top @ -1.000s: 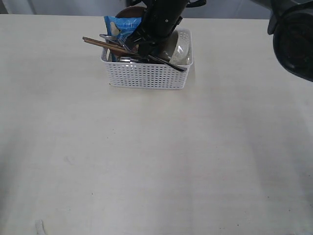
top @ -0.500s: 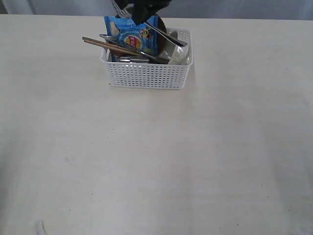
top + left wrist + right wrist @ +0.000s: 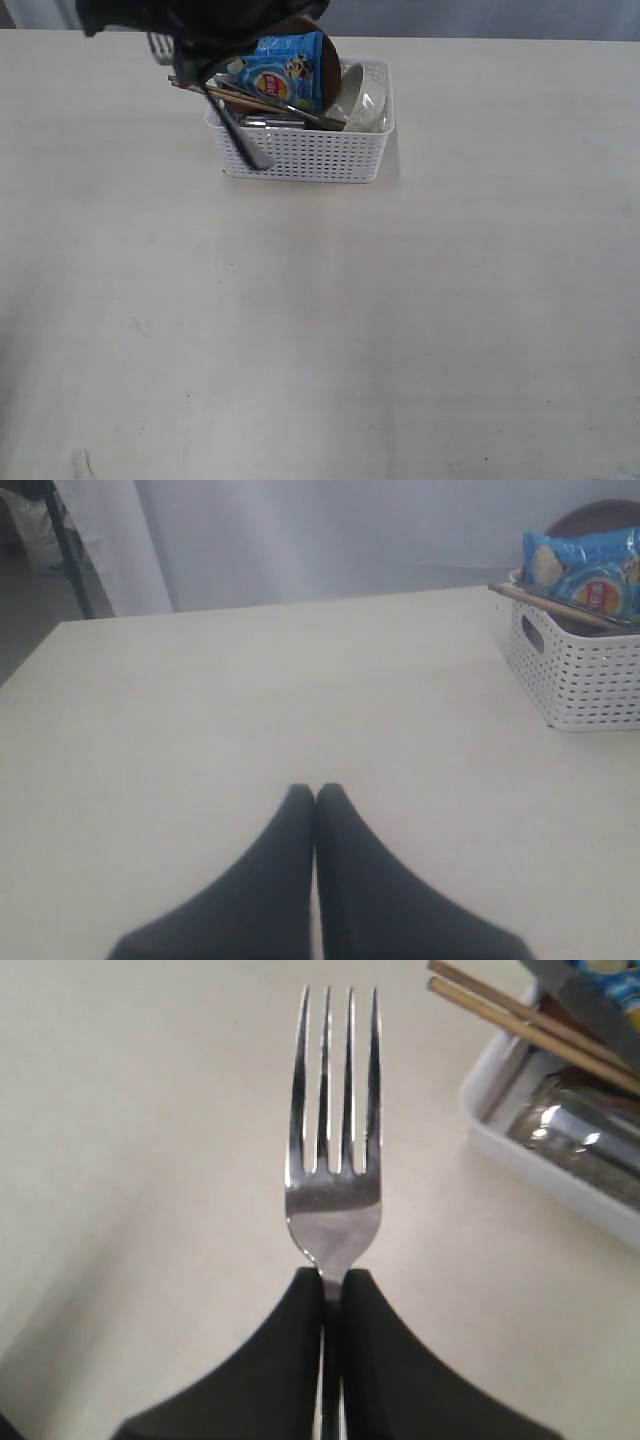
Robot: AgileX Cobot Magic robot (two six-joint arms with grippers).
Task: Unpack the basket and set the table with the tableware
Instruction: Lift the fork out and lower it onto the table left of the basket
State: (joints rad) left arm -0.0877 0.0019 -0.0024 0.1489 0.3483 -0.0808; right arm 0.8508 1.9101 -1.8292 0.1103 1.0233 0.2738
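— Anything on my feeds that isn't part of the job?

— I see a blue chip bag [image 3: 283, 70], standing upright with its printed face toward my exterior camera and a red and yellow mark on it.

— And behind it?

— On my left wrist feed a pale grey curtain [image 3: 330, 530] hangs in soft folds. A dark slanted pole [image 3: 68, 550] stands in front of it, with grey floor [image 3: 20, 630] below. Something pale and bunched [image 3: 25, 525] sits by the pole; I can't tell what.

— Anything else?

— A small pale scrap or scuff [image 3: 80, 463] low in my exterior feed, too small to identify.
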